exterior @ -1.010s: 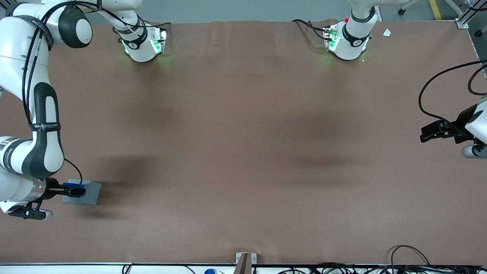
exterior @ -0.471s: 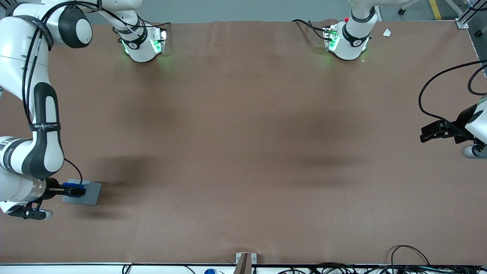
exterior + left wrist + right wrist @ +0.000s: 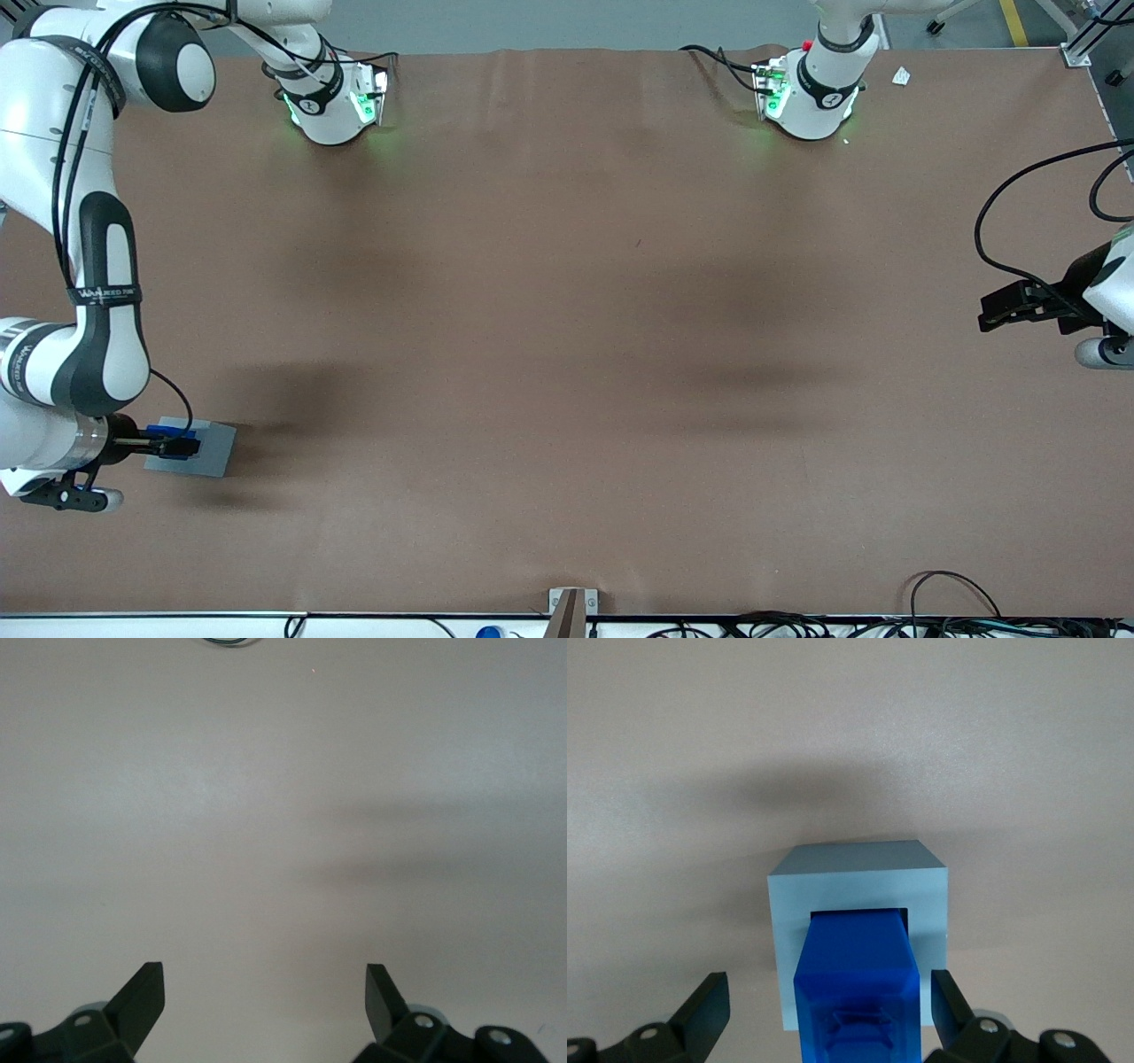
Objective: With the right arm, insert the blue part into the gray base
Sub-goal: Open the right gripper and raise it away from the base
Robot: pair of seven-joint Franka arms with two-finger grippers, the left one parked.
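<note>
The gray base [image 3: 213, 449] sits on the brown table at the working arm's end, near the front camera. The blue part [image 3: 163, 432] stands in the base's square recess, its upper section sticking up above the top face. In the right wrist view the blue part [image 3: 855, 983] fills the recess of the gray base [image 3: 859, 875]. My right gripper [image 3: 182, 446] hovers over them. Its fingers [image 3: 709, 1010] are spread wide on either side of the blue part, with a gap on each side, touching nothing.
The two arm bases [image 3: 332, 102] [image 3: 811, 97] stand at the table edge farthest from the front camera. The parked arm's gripper [image 3: 1019, 306] hangs at its end of the table. A small bracket [image 3: 571, 607] and cables [image 3: 957, 611] lie along the near edge.
</note>
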